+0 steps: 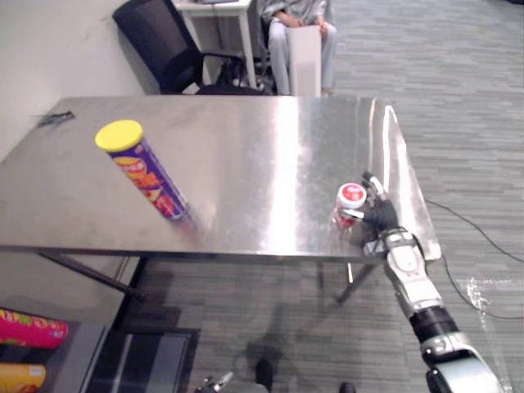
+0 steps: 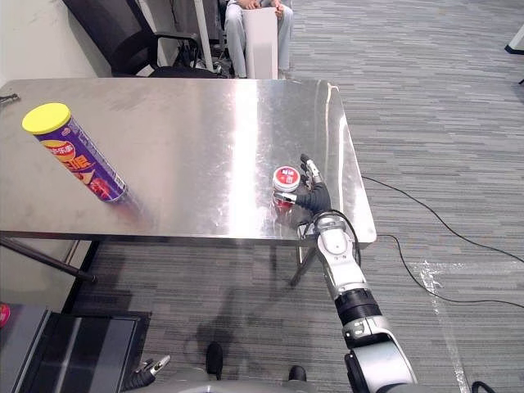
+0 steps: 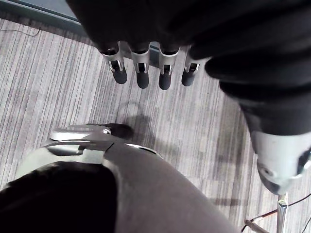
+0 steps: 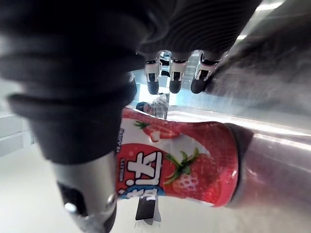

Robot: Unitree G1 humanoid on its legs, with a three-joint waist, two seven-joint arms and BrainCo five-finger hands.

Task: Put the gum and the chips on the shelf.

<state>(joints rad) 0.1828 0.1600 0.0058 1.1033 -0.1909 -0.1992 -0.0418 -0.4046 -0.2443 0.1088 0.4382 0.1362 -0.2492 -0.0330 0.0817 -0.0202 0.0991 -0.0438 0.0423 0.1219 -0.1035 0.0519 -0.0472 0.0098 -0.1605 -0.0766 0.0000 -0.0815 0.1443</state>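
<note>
Closest to the head camera, at the bottom edge of the frame, I see the robot's left hand [image 3: 142, 73] hanging low over the grey carpet [image 1: 458, 106]. Its fingers are straight and relaxed and hold nothing. In the lower left corner, a pink canister [image 1: 29, 329] and a yellow canister [image 1: 18, 377] lie on a grey shelf [image 1: 84, 337].

Further up, in the lower right of the frame, the right hand [image 1: 378, 219] reaches over the near edge of the steel table [image 1: 246, 147], close to its right corner. It has arrived at the gum [image 1: 350, 201], a small red tub with a strawberry print and a red-and-white lid that stands on the table just inside that edge. From the wrist camera I read the fingers [image 4: 171, 80] as stretched out straight along one side of the tub, with the thumb on the other. The gum sits between them, touching the hand, but nothing has curled round it, so the hand is wide open, not clamped.

Well apart from it, in the left half of the frame, the chips [image 1: 143, 168] stand on the table. They are in a tall purple can with a yellow lid, with no hand near it.

At the table's far left corner lies a small dark object [image 1: 56, 119] that I cannot make out.

Beyond the table, in the upper part of the frame, are a black office chair [image 1: 164, 41] and a white desk [image 1: 233, 20]. Beside the desk a person [image 1: 299, 29] sits in grey clothes.
</note>
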